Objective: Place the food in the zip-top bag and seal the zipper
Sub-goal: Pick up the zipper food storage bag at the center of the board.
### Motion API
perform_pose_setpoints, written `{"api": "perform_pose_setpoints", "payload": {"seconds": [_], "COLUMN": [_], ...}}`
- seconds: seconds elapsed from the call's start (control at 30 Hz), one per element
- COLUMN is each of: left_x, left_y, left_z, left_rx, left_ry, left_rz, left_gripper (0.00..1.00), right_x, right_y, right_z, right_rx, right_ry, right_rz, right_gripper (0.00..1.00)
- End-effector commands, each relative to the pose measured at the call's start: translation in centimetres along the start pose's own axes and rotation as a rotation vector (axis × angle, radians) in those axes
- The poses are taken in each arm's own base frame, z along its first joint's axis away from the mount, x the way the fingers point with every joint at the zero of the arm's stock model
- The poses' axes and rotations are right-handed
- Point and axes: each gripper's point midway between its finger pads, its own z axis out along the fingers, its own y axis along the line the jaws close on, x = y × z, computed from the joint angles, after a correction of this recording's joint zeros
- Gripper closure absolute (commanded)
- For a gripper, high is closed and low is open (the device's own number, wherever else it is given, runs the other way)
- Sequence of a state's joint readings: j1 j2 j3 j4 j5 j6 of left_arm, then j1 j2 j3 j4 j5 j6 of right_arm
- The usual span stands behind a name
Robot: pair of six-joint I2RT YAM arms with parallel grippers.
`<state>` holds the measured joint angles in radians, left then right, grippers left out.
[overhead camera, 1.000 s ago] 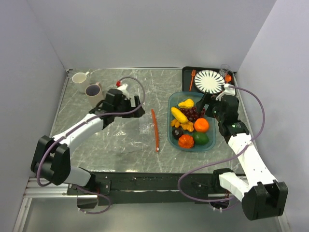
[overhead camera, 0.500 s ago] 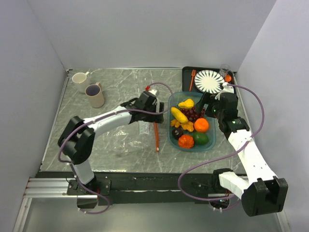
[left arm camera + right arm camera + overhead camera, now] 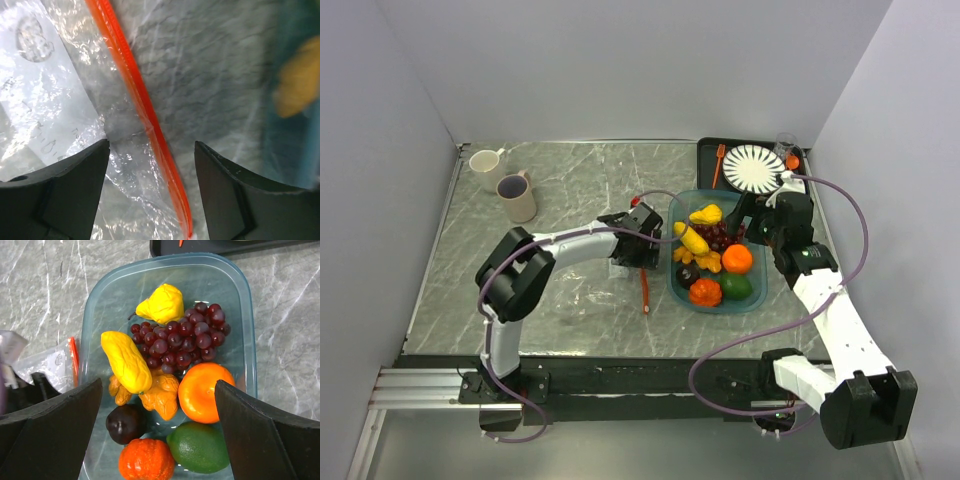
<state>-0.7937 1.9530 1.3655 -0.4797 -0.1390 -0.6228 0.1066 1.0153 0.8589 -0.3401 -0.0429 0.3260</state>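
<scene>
The clear zip-top bag [image 3: 605,272] lies flat mid-table, its orange-red zipper [image 3: 645,288] along the right edge. My left gripper [image 3: 644,247] is open and low over the zipper's far end. In the left wrist view the zipper [image 3: 145,115] runs between the open fingers of the left gripper [image 3: 151,146], over the crinkled bag [image 3: 65,100]. The food sits in the teal tray [image 3: 676,275]: yellow pear [image 3: 162,302], grapes [image 3: 185,337], yellow fruit [image 3: 125,360], orange [image 3: 205,392], lime [image 3: 200,447], dark plum [image 3: 127,422], red-orange pumpkin [image 3: 147,460]. My right gripper [image 3: 750,224] hangs open and empty above them [image 3: 160,432].
Two mugs [image 3: 517,197] [image 3: 486,160] stand at the back left. A black tray [image 3: 710,150] at the back right holds a striped plate [image 3: 753,168], an orange fork [image 3: 719,160] and a glass [image 3: 785,143]. Walls close in the table on three sides.
My left arm has swung right from near the mugs across the bag to its zipper beside the teal tray. The right arm has stayed still.
</scene>
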Motion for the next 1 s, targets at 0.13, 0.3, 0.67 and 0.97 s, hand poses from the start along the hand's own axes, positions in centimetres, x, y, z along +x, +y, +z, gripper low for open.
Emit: {"api": "perform_pose_setpoints", "payload": {"seconds": [0.13,0.3,0.67,0.97], "left_x": [-0.9,-1.3,-2.1,-4.7], "left_y": [-0.2,-0.2,-0.2,0.1], "left_z": [0.0,-1.2,-4.1,-10.7], "left_rx": [-0.024,0.000,0.044,0.159], "left_ry": [-0.032,-0.065,-0.120,-0.307], "left_rz": [-0.026,-0.028,-0.024,-0.062], "left_gripper": [0.56,0.99,0.99,0.99], "right_x": [-2.4,-1.5,0.4,2.7], "right_y": [1.2,2.2,6.5,12.6], "right_z": [-0.9,-0.4,-0.4,0.5], "right_rx": [-0.033,-0.091,-0.312,-0.491], "right_ry": [-0.052,-0.003,0.099,0.228], "right_rz": [0.016,0.027,0.090,0.090], "right_gripper": [0.00,0.00,0.00,0.07]}}
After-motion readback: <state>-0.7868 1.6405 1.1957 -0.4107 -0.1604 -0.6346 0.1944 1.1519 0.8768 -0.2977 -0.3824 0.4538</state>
